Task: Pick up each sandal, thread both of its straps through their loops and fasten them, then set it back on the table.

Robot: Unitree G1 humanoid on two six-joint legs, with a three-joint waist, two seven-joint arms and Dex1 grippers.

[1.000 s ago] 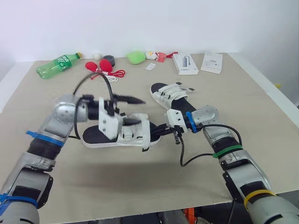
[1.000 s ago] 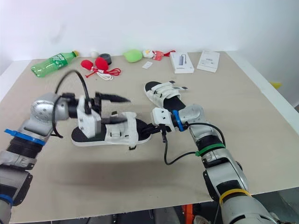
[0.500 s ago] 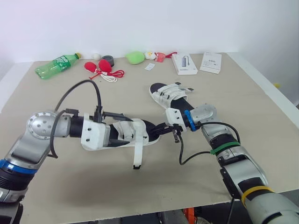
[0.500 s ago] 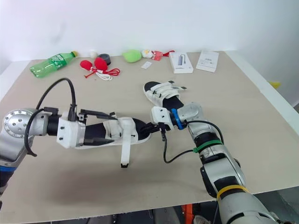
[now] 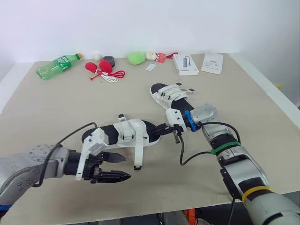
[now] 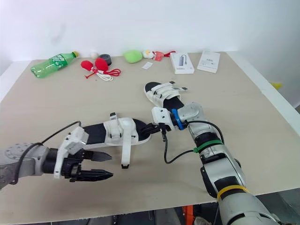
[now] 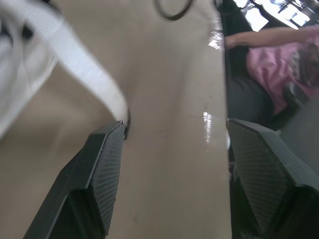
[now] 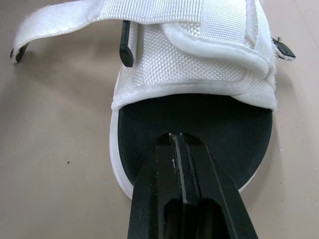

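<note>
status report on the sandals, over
Status: left gripper open, clear of near sandal. Then right gripper shut, tip at its toe. One strap hanging loose; far sandal on table. Nothing between left gripper and strap.

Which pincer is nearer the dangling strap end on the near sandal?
Left. The left pincer is open just beside the strap end, on the robot's left of it. The right pincer is shut, farther off at the toe of the sandal.

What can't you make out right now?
Right wrist view: right gripper's hold on near sandal, covered by its own fingers.
Left wrist view: strap blurred, its loop cut off by the edge.
Head views: far sandal's fastening, too small; near sandal's heel, overlapped by left gripper.
</note>
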